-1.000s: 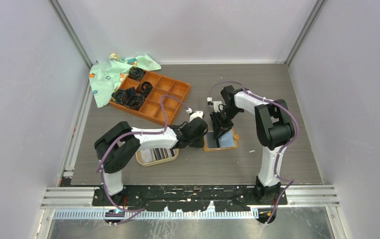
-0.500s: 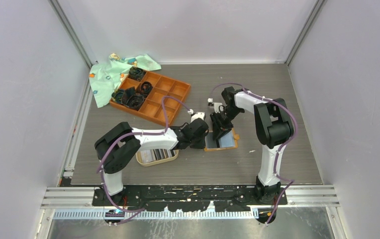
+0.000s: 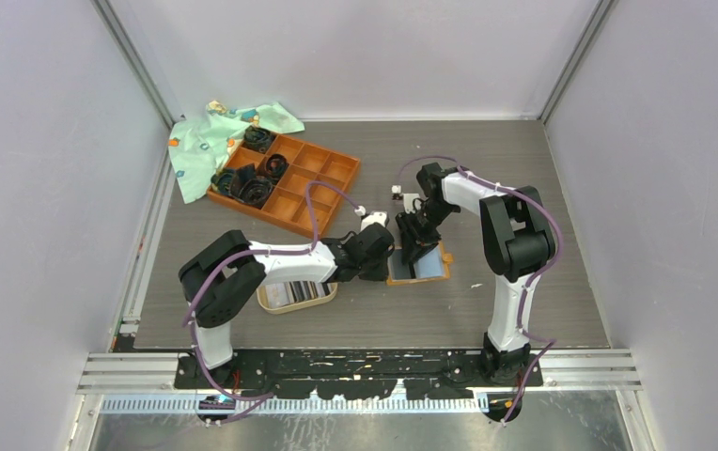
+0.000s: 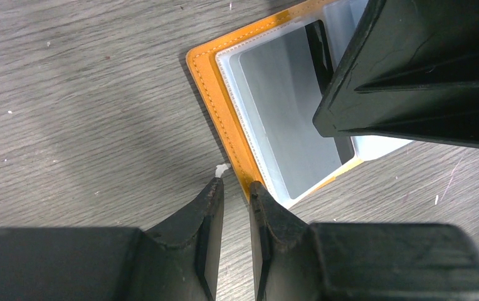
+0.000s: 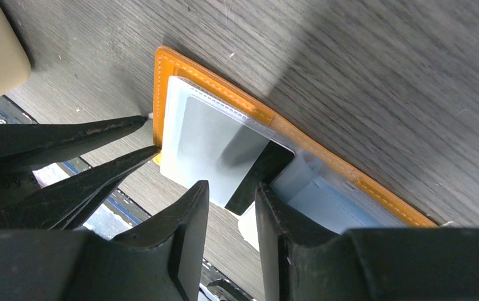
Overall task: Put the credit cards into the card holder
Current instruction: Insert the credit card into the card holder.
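A card is being fed into the open card holder; little is changed in the last second.

Top view: the card holder lies open at table centre, and the right gripper is shifted slightly toward 9 o'clock. More credit cards wait in the dish at 8 o'clock.
Left wrist view: the left gripper, nearly closed, is set on the holder's orange corner, steadying it as judged.
Right wrist view: a grey card with a black stripe lies under the right gripper's parted fingers, its end in the pocket, so insertion seems underway.

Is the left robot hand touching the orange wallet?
Touching. In the left wrist view, one fingertip of the left gripper meets the orange edge of the card holder with no table showing between; the other finger rests beside it on the table.
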`<state>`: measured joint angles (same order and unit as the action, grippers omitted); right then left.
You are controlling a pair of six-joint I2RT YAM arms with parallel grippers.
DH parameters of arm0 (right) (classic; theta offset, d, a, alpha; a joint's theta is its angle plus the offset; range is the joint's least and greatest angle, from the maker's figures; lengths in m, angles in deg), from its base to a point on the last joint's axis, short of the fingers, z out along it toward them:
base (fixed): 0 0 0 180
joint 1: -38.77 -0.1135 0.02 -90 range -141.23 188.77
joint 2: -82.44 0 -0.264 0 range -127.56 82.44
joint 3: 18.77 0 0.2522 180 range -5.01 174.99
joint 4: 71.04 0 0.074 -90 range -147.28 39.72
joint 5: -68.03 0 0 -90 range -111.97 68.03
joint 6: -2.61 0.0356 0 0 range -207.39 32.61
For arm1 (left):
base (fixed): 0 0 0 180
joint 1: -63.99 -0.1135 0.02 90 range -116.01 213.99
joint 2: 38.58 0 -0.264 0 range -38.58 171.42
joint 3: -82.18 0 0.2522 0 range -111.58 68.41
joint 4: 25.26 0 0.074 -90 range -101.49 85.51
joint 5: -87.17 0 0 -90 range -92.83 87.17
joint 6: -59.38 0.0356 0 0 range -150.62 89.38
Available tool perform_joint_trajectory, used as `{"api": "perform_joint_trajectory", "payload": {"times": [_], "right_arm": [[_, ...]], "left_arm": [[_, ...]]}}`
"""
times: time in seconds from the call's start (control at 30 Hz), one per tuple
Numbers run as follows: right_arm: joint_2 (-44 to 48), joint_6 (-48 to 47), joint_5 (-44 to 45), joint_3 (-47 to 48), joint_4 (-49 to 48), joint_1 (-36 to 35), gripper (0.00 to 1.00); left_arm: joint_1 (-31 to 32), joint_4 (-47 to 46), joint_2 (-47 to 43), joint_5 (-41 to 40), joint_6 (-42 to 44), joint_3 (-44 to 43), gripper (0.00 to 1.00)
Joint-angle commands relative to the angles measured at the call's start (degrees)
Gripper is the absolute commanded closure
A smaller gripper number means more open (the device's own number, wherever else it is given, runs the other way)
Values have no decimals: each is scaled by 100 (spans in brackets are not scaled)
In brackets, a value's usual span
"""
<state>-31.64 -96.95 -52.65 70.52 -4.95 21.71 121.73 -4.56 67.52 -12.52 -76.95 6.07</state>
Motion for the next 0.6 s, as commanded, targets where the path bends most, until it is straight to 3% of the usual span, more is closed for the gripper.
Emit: {"api": "perform_joint_trajectory", "payload": {"times": [0.0, 0.57], "right_arm": [[102, -38, 521, 46, -125, -5, 59], [192, -139, -424, 87, -48, 13, 60]], "left_arm": [[58, 63, 59, 164, 1, 64, 77], [92, 32, 201, 266, 36, -51, 78]]}}
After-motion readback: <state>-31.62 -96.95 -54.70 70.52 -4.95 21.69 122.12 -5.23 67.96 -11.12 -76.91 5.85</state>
